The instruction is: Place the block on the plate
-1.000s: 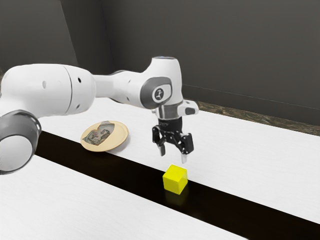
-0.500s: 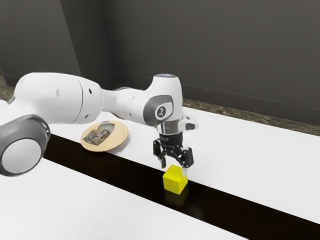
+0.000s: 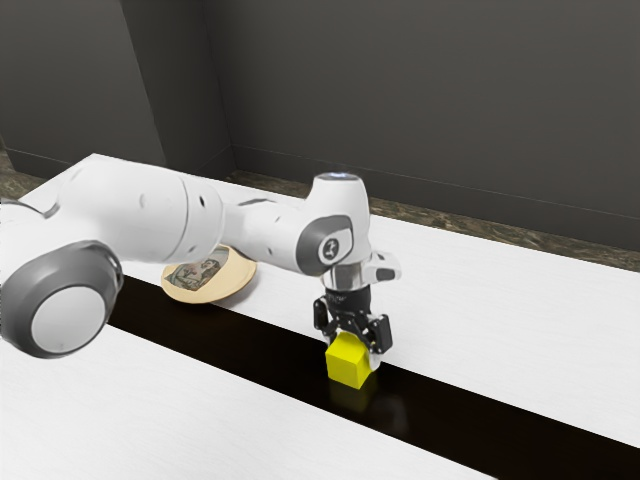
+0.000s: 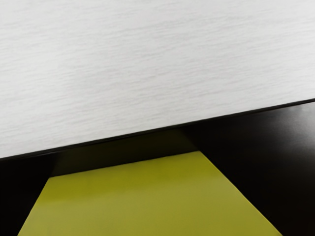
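1 glossy black strip crosses the white table – brown floor and dark walls beyond.

1. Arm: rounded white shells, thin seams, small dark spots.
2. Near joint, at the exterior view's left: broad grey ring around a flat, pale round cap.
3. Wrist shell: white, with a grey side patch and dark round emblem.
4. Collar: silvery grey.
5. Gripper: black, angular linkages, small pale dots.
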